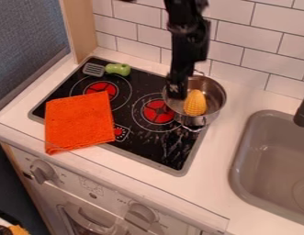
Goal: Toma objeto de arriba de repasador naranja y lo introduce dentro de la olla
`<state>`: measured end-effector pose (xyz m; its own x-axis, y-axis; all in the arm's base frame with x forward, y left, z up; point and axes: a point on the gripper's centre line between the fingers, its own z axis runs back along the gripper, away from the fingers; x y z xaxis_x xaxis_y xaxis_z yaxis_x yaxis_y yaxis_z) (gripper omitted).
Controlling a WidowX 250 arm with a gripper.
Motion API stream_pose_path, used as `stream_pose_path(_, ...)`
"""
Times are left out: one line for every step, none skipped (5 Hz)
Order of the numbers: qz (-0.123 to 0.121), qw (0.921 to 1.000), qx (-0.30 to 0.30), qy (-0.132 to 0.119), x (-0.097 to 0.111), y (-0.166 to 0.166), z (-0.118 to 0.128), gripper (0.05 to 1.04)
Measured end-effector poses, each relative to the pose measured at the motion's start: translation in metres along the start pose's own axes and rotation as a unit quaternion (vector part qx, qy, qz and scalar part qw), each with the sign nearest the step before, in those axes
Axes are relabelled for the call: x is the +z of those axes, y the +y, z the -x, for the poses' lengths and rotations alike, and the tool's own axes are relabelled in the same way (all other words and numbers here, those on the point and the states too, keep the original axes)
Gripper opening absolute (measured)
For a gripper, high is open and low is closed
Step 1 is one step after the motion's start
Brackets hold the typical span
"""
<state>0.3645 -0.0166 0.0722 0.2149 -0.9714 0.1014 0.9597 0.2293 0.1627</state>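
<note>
End effector (177, 93) nr corn (195, 103) in pot (216, 97)

1 each: pot (215, 93), corn (195, 103), towel (79, 121), spatula (94, 69), sink (240, 153).

A white tabletop (206, 186) is carrying a black hob (142, 149) with red-centered rings, while a gray sink (241, 158) is sitting sunk into its right side. An orange cloth (79, 120) is lying across the hob's left front edge and spreading onto the white surface. A metal pot (217, 102) is standing at the hob's right side; a slotted spatula (93, 69) is resting near the back left corner, a green piece (119, 69) touching it.
</note>
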Motion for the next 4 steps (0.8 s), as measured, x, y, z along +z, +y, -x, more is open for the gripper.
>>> stream_pose_path(-0.017,0.9997,0.007,-0.016,0.028,-0.001,0.012,1.001)
stream_pose_path(-0.041,0.9986,0.025,-0.023,0.053,-0.004,0.027,1.001)
stream_pose_path(-0.044,0.9985,0.024,-0.023,0.055,-0.003,0.028,1.001)
stream_pose_path(-0.043,0.9985,0.025,-0.023,0.055,-0.004,0.028,1.001)
